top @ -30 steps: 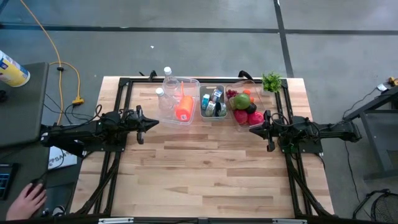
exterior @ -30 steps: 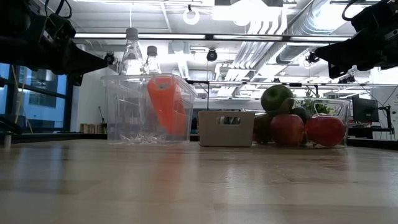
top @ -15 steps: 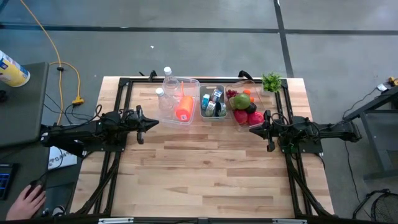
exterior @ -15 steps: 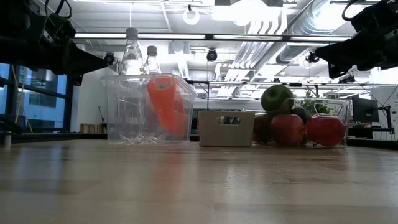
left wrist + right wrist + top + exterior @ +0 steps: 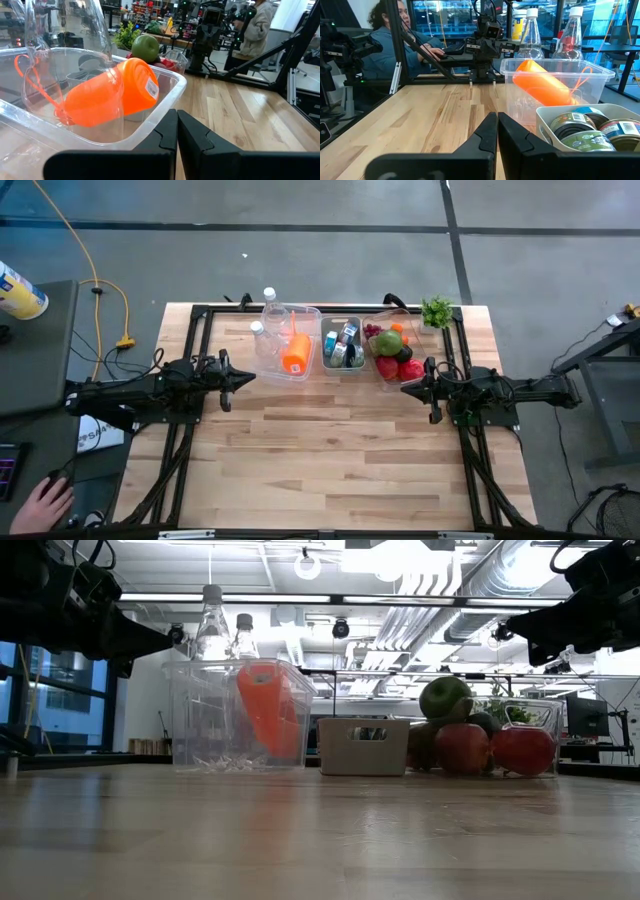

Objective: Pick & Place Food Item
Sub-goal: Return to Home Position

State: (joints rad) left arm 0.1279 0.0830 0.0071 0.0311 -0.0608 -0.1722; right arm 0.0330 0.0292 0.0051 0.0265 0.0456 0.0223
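Three containers stand in a row at the table's far side. A clear bin on the right holds red and green fruit. The middle grey bin holds cans. The left clear bin holds an orange bottle and clear bottles. My left gripper hovers shut near the table's left edge, just short of the bottle bin. My right gripper hovers shut near the fruit bin, raised above the table.
A green leafy plant stands at the far right corner. A black frame runs along the table's edges. Bare wood fills the near half of the table. A person sits beyond the left side; a hand shows off the near-left corner.
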